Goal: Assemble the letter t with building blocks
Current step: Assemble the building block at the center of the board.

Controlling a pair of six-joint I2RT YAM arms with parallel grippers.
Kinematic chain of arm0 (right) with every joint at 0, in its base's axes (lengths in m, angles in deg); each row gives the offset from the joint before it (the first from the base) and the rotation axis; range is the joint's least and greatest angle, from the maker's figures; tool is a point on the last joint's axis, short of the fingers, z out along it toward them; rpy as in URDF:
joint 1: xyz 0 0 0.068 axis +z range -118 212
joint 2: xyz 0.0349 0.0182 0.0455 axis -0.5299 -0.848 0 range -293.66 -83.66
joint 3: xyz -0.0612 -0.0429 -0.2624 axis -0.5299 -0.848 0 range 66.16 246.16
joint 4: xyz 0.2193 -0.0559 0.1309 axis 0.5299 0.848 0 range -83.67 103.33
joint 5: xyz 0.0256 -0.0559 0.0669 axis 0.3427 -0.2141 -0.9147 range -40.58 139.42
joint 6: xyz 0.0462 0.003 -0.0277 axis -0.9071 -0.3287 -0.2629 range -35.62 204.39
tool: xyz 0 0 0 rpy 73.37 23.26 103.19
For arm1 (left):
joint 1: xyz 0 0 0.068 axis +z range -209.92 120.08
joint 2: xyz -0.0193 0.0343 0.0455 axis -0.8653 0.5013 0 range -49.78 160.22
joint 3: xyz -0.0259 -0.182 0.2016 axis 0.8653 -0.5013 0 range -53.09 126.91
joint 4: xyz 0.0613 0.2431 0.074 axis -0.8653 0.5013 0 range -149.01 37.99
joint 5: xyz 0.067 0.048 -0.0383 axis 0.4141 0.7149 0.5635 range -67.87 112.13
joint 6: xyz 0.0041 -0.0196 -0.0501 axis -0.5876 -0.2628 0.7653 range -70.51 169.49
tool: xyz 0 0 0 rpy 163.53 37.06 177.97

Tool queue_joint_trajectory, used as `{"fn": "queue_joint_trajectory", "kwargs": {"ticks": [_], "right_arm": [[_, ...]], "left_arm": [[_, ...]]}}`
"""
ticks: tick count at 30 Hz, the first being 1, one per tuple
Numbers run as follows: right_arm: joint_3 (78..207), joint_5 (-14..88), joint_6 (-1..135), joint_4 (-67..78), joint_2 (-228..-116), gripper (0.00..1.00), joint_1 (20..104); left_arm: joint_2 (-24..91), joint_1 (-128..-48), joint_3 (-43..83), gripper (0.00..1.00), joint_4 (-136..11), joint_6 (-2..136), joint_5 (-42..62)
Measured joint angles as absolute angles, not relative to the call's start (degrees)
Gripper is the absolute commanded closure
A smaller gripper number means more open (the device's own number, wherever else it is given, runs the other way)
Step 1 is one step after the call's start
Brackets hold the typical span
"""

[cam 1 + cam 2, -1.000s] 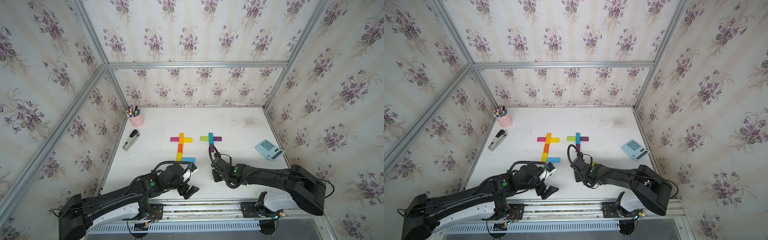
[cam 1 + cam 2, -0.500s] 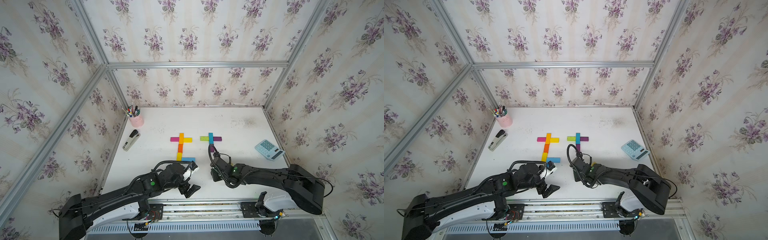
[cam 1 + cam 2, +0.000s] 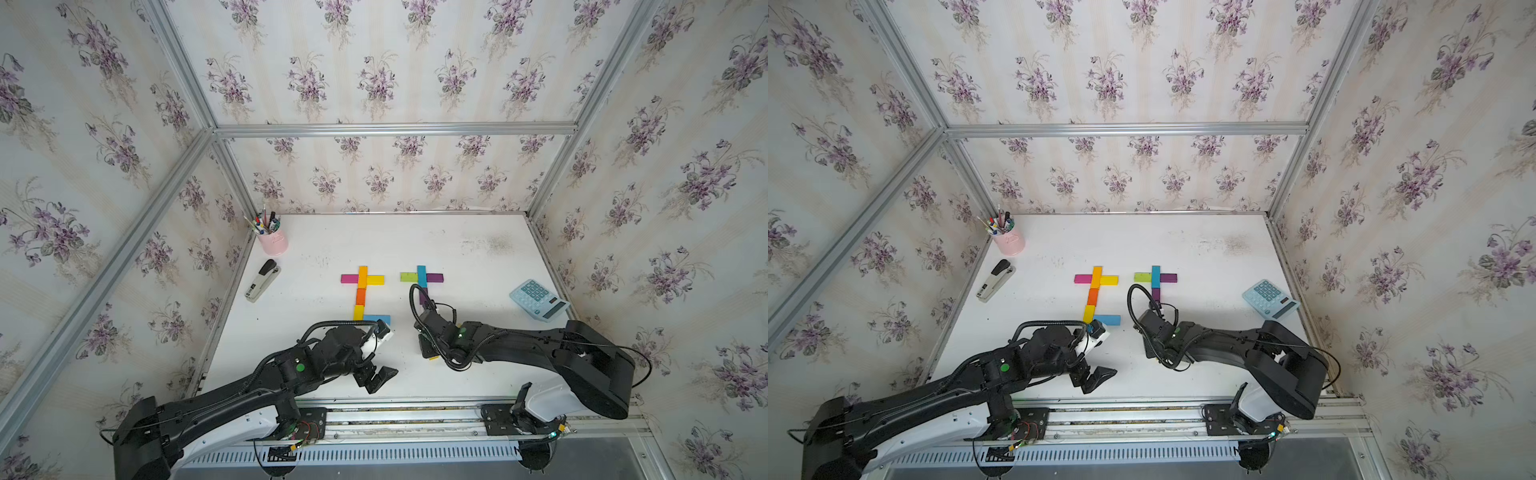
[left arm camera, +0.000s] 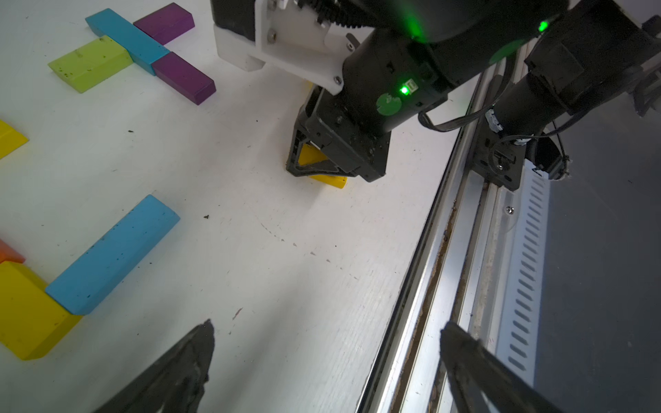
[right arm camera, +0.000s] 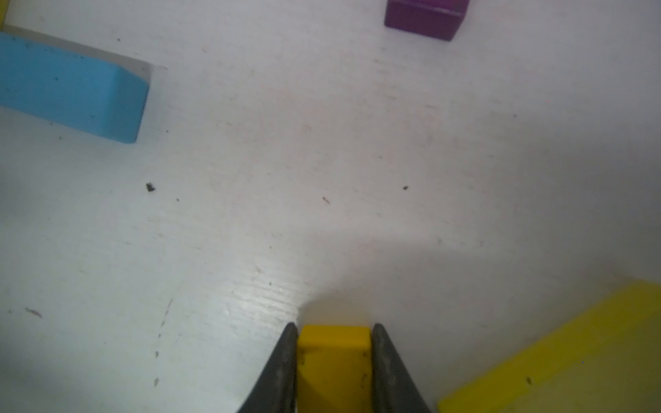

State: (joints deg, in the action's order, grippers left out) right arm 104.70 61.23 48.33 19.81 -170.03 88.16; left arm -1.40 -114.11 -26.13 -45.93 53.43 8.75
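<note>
Closure of right gripper [image 5: 334, 327]: its jaws, wider a moment ago, are pinching the yellow block [image 5: 334, 372], lying at six o'clock from the purple stem [image 5: 425, 18], probably for extending it; left gripper [image 4: 326, 323] is hanging wide open, empty.

I see two cross-shaped figures lying flat mid-table. In the left one, a magenta block [image 3: 349, 278] and a yellow bar block [image 3: 376, 279] flank an amber block [image 3: 363, 274]. An orange block [image 3: 360, 296] and a yellow stem block [image 3: 358, 311] run nearer, ending in a light blue block [image 3: 377, 319] that points right. In the right one, a lime block [image 3: 408, 276] and a purple bar block [image 3: 435, 277] flank a teal block [image 3: 421, 275], with a purple stem block [image 3: 423, 296] below. Nearer, a gripped yellow block [image 5: 334, 357] sits pinched in the right gripper [image 5: 334, 326], and a loose yellow block [image 5: 572, 364] lies just beside it.
</note>
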Motion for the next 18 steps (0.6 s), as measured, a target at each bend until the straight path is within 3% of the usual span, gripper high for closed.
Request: {"fn": "queue_joint_trajectory", "kwargs": {"ticks": [10, 18], "right_arm": [[109.75, 57.01, 46.82, 23.24, -173.31, 0.76, 82.76], [114.45, 57.97, 45.34, 27.61, -176.78, 0.76, 77.67]], "left_arm": [[5.94, -102.61, -22.17, 0.0, -46.46, 53.61, 0.99], [11.34, -99.9, -18.65, 0.0, -47.46, 53.26, -2.75]]}}
